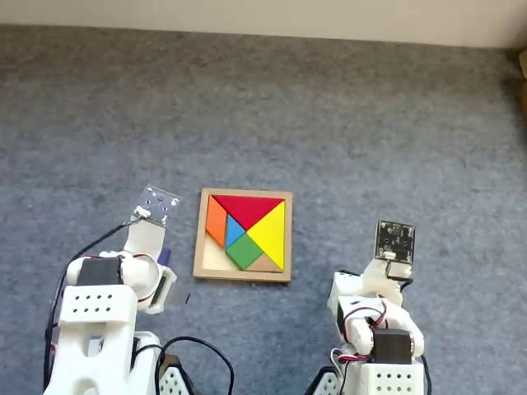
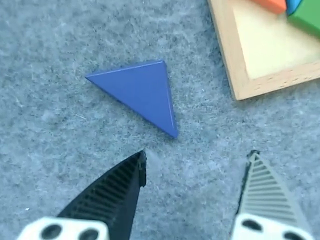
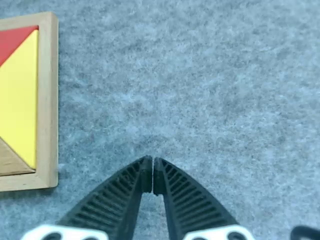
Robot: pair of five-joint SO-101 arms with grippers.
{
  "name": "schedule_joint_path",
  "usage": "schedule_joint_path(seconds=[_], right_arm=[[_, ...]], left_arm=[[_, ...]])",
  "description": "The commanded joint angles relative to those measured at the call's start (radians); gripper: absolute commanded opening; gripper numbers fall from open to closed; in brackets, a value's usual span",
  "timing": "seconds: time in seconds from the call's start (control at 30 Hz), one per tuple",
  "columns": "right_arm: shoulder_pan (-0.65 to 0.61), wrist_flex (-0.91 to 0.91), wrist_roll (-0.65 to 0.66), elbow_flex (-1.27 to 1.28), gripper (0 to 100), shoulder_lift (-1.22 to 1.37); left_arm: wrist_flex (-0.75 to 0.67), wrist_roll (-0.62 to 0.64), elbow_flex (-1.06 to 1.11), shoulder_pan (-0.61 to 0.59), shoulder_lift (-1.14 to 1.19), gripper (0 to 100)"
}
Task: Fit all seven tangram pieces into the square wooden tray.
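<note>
Blue triangle (image 2: 142, 92) beside tray (image 2: 231, 50), left hand (image 2: 198, 155) seemingly hovering

Six pieces (image 1: 247, 226) sat inside tray (image 1: 243, 275). Loose triangle (image 2: 142, 92) lay outside tray's near-left corner, not touching it, just ahead of left gripper (image 2: 198, 154).

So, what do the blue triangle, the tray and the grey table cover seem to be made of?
Blue triangle: probably painted wood, with a matte blue coat and crisp edges; plastic is possible.
Tray: light unpainted wood, with faint grain and specks on its rim.
Grey cover: felt or short carpet, judging by its fuzzy fibres.
</note>
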Motion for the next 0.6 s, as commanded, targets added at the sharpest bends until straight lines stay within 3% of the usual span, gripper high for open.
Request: schedule_joint_path(seconds=[0.0, 0.57], right_arm=[[0.01, 0.004, -0.008, 0.119, 2.5, -0.012], [0.01, 0.004, -0.008, 0.119, 2.5, -0.012]], left_arm=[[-0.034, -0.011, 0.013, -0.008, -0.013, 31], [-0.092, -0.012, 0.068, -0.007, -0.013, 31]])
